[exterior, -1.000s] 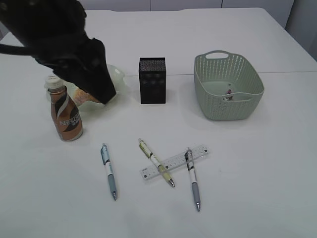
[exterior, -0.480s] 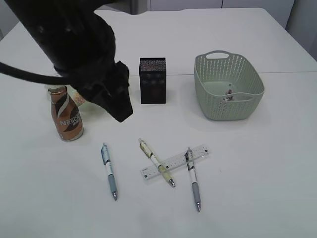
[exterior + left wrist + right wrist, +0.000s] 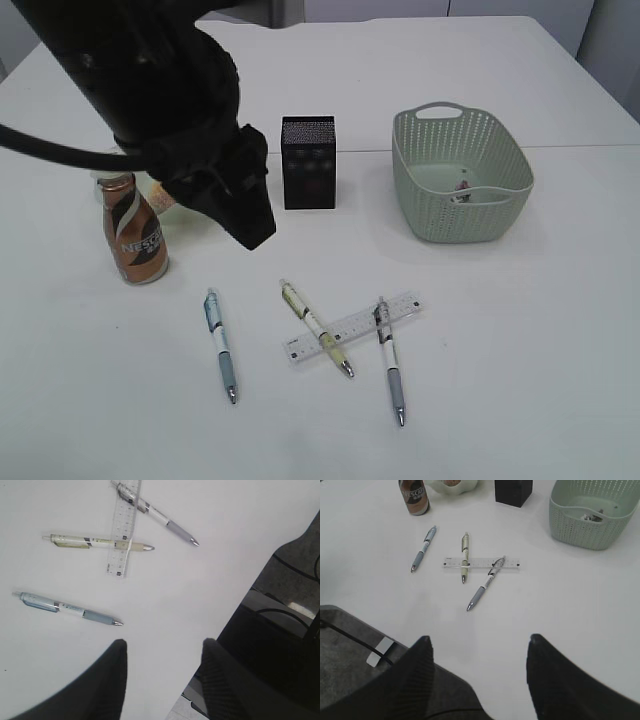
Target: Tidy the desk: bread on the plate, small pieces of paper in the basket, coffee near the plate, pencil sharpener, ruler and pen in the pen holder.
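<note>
From the exterior view, the left gripper [image 3: 252,232] hangs above the desk [image 3: 540,340], up and left of the ruler [image 3: 352,326], which lies slantwise, far end toward the basket [image 3: 462,175], crossed by two pens [image 3: 315,327]; a third lies to its left. The left wrist view shows the fingers [image 3: 112,680] apart, empty; the stationery step looks next, calling for a descent onto one pen. The right wrist view shows the right gripper [image 3: 477,677] open, well short of the ruler.
</note>
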Controlling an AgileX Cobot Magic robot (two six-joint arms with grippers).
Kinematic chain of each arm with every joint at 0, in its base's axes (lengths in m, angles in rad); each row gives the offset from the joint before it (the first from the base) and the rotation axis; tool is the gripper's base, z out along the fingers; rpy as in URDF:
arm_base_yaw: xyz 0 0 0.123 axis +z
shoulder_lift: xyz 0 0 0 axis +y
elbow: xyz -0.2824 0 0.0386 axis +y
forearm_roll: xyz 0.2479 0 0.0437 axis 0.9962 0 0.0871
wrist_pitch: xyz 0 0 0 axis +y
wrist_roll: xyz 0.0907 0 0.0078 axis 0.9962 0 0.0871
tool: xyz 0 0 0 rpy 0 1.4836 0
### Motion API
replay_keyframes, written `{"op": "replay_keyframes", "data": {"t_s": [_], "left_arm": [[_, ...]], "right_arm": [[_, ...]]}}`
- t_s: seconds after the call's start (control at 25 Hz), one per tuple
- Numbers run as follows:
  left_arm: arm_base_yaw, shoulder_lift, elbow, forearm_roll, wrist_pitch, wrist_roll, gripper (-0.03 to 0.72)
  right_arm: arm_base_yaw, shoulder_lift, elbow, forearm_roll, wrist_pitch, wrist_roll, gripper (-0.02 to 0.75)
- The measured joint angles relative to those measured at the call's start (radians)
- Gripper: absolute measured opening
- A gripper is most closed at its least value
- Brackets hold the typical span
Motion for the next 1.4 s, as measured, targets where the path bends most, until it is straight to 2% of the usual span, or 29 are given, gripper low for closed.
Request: {"op": "replay_keyframes", "data": {"t_s": [0.24,0.4,0.52,0.68,0.84,1.16,1.4], "left_arm": [[0.0,0.0,0.0,-0.001,0.0,0.001,0.354],[-0.007,0.004,0.0,-0.006,0.0,0.001,0.354],[-0.049,0.027,-0.002,-0.006,-0.002,0.001,0.354],[-0.127,0.098,-0.002,0.013,-0.002,0.001,0.354],[-0.176,0.169,-0.002,0.045,-0.005,0.002,0.365],[-0.18,0.268,-0.05,0.143,-0.053,0.002,0.419],[-0.163,0.397,-0.215,0.202,-0.057,-0.02,0.423]], "right_arm": [[0.0,-0.145,0.102,-0.034,-0.003,0.021,0.464],[0.0,-0.195,0.121,-0.202,-0.04,0.111,0.464],[0.0,-0.204,0.125,-0.314,-0.043,0.201,0.464],[0.0,-0.203,0.118,-0.308,-0.043,0.228,0.464],[0.0,-0.203,0.067,-0.298,-0.004,0.233,0.464],[0.0,-0.21,-0.005,-0.319,0.126,0.235,0.464],[0.0,-0.21,-0.012,-0.303,0.139,0.235,0.464]]}}
